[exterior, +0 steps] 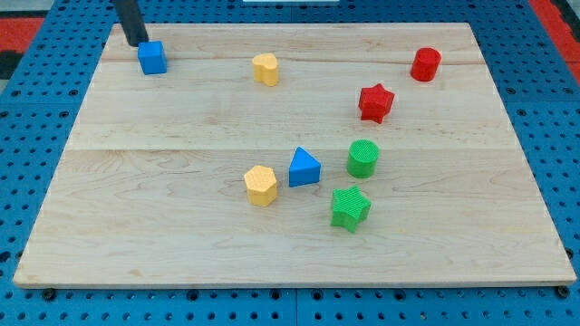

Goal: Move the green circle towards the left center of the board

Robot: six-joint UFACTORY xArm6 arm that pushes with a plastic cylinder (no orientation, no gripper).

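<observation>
**Green circle sits right of centre**

Nearest us on the pale wooden desk: green star; the green circle is just above it. Our tip – far top-left, beside the blue cube – has no end effector to open or close.

One camera looks down obliquely at the whole wooden board.
</observation>
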